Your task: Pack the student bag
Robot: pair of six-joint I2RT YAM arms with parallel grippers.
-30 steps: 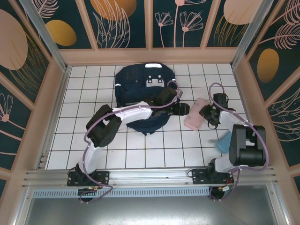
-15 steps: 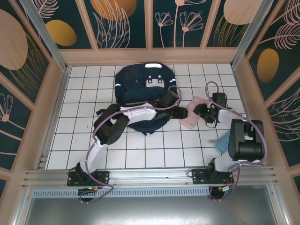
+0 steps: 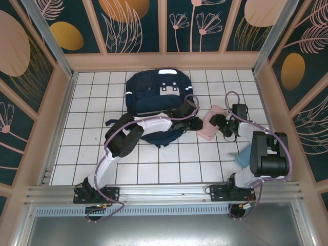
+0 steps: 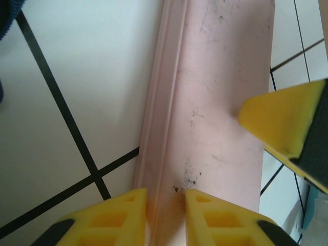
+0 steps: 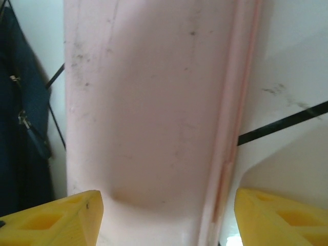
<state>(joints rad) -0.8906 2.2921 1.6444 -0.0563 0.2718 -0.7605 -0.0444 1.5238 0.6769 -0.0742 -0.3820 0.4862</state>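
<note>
The student bag point(image 3: 154, 92), dark navy with white stripes, lies at the back centre, and its lower part runs under my left arm. A pale pink soft case point(image 3: 209, 129) lies on the tiles to its right. My left gripper point(image 3: 199, 123) meets the case's left end. In the left wrist view its yellow fingers point(image 4: 165, 205) stand partly open over the case's point(image 4: 220, 92) raised seam. My right gripper point(image 3: 221, 123) is at the case's other end. Its fingers point(image 5: 169, 215) stand open and wide on either side of the case point(image 5: 154, 102), and the right finger is clear of it.
A light blue object point(image 3: 245, 155) lies near the right arm's base, by the right wall. Wooden walls point(image 3: 61, 102) close in the white tiled floor on three sides. The bag's dark fabric point(image 5: 25, 128) is just left of the case.
My left arm moved slightly left at the pink case and its jaws are still apart at the seam. My right jaws have spread wider. The case shifted slightly left.
</note>
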